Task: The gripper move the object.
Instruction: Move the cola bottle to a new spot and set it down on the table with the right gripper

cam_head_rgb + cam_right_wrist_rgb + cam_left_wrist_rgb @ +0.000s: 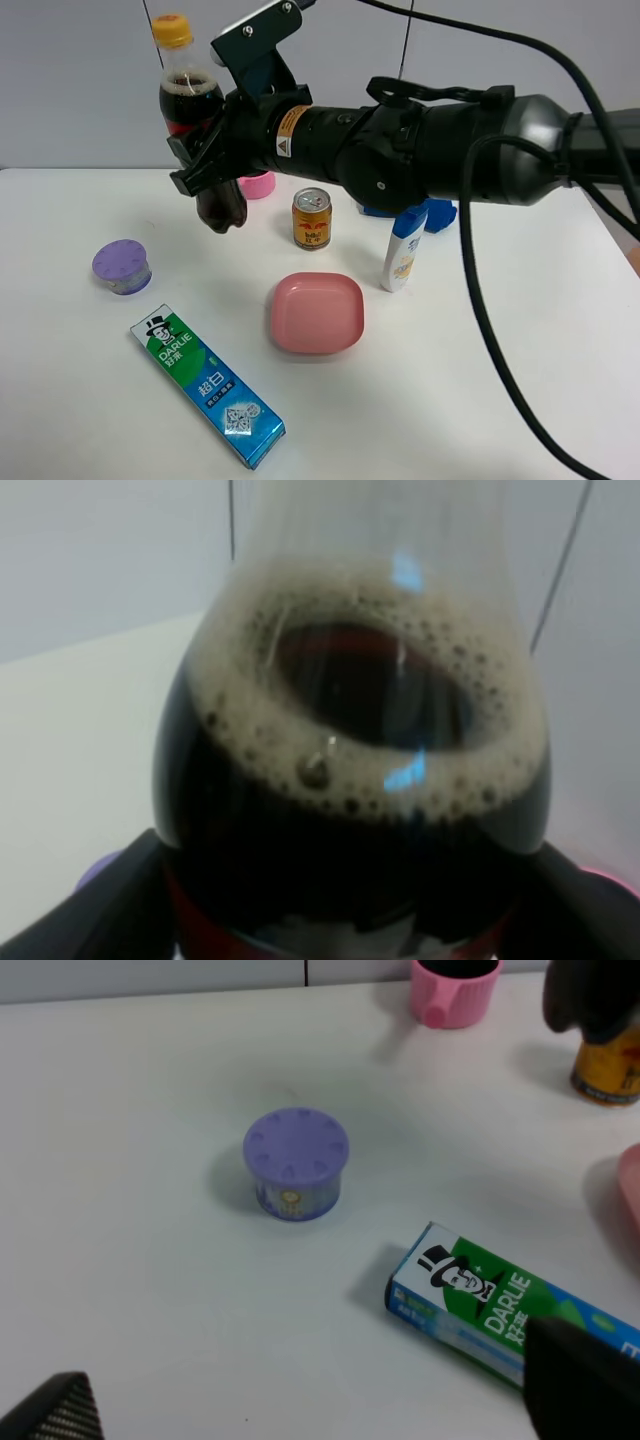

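The tall cola bottle (pixel 190 100), with dark drink, red label and yellow cap, is at the back left in the high view, tilted a little. My right gripper (pixel 215 150), a black claw on the thick dark arm reaching across from the right, is shut on the bottle's middle. The right wrist view is filled by the bottle (pixel 350 760), with foam on the drink and a dark finger (pixel 90 920) on either side. The left gripper (pixel 310 1380) is open and empty above the table, and only its dark fingertips (pixel 575 1380) show.
On the white table (pixel 480 380) are a purple round container (pixel 122 265), a green-blue toothpaste box (pixel 207 385), a pink bowl (pixel 317 312), a gold-red can (pixel 311 218), a white-blue squeeze bottle (pixel 405 248), a pink cup (pixel 258 184) and a blue object (pixel 440 215).
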Motion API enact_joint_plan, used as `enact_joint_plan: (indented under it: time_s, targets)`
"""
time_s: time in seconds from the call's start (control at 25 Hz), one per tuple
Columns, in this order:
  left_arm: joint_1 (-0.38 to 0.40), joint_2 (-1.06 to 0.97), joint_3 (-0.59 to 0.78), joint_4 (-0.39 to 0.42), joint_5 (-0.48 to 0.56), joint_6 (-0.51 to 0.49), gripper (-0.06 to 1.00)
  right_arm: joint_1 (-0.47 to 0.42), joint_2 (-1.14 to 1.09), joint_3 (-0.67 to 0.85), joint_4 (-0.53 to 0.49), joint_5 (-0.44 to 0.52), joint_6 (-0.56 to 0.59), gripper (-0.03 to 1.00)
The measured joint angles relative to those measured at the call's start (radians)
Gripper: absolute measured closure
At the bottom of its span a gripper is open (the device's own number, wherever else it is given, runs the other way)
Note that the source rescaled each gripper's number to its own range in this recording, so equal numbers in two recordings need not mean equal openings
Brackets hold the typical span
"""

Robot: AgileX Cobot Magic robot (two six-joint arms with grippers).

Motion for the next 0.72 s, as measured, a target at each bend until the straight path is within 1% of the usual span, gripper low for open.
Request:
enact_joint_plan:
  time_s: [0.12, 0.28, 0.36, 0.6, 0.64, 0.72]
  targets:
    - [0.000, 0.000, 0.000, 0.000, 0.000, 0.000, -0.06, 0.000, 0.037, 0.000, 0.024, -0.003, -0.047, 0.97]
    - [0.000, 0.000, 0.000, 0.000, 0.000, 0.000, -0.06, 0.000, 0.094, 0.000, 0.036, -0.026, -0.059, 0.97]
    - [0.000, 0.000, 0.000, 0.000, 0.000, 0.000, -0.06, 0.000, 0.122, 0.000, 0.046, -0.070, -0.059, 0.97]
    - [0.000, 0.000, 0.000, 0.000, 0.000, 0.000, -0.06, 0.000, 0.189, -0.001, 0.091, -0.252, -0.061, 0.97]
    - [0.000, 0.000, 0.000, 0.000, 0.000, 0.000, -0.06, 0.000, 0.198, -0.001, 0.092, -0.268, -0.061, 0.97]
    - [0.000, 0.000, 0.000, 0.000, 0.000, 0.000, -0.06, 0.000, 0.215, -0.001, 0.093, -0.270, -0.062, 0.97]
